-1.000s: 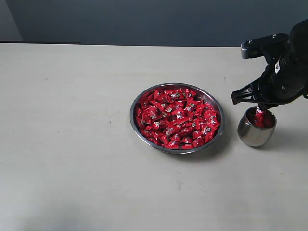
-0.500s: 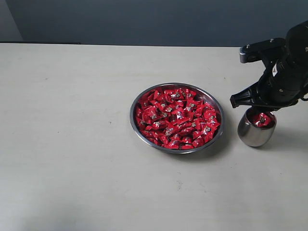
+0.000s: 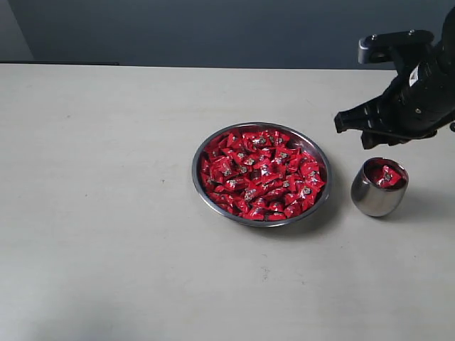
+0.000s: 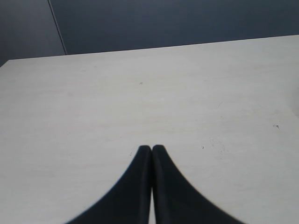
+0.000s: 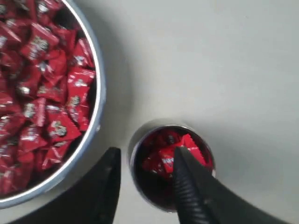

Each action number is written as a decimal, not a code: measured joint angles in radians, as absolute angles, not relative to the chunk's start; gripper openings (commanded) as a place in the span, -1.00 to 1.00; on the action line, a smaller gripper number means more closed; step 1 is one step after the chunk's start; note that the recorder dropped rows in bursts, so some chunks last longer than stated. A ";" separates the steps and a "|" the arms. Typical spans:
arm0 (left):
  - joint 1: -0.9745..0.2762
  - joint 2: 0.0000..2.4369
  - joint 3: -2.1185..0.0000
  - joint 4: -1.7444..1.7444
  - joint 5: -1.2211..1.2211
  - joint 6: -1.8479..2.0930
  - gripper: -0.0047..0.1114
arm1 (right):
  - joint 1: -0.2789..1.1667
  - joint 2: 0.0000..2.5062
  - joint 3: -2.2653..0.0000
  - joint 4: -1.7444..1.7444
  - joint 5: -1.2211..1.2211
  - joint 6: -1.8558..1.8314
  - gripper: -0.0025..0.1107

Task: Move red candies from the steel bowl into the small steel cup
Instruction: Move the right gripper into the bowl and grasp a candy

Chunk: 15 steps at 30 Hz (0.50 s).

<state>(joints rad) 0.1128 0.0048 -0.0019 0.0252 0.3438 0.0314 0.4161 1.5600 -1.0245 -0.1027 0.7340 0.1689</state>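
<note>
Over on the left, the left gripper (image 4: 152, 150) shows only in its own wrist camera. Its two black fingers (image 4: 135, 186) are pressed flat together, closed on nothing, above the pale desk (image 3: 99, 213). A dark blue-grey wall (image 3: 213, 28) runs along the top of the exterior frame.

Centre of frame now: the wide, shallow, shiny steel bowl (image 3: 194, 170) sits flat on the desk. It is heaped with small bright red candies (image 3: 261, 174) in glossy wrappers with silvery marks.

Just to the right, near the bowl but not touching its rim, stands the small steel cup (image 3: 371, 201). It is rounded, polished and upright, with a few more red sweets (image 3: 386, 175) lying inside.

Upper right, the black right gripper (image 5: 147, 151) hovers above the cup, clear of it. Its fingers (image 5: 187, 186) are partly open and hold nothing.
</note>
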 measured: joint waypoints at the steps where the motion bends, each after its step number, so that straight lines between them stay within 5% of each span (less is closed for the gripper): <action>1: 0.113 0.005 -0.002 0.025 0.344 0.031 -0.91 | 0.423 1.556 -1.029 -0.047 0.722 0.119 -0.30; 15: 0.113 0.005 -0.002 0.025 0.344 0.031 -0.91 | 0.519 1.785 -1.175 0.342 0.631 -0.215 -0.30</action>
<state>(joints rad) 0.1128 0.0048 -0.0019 0.0252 0.3438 0.0314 0.5186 1.7850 -1.1755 0.3416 0.6306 -0.2146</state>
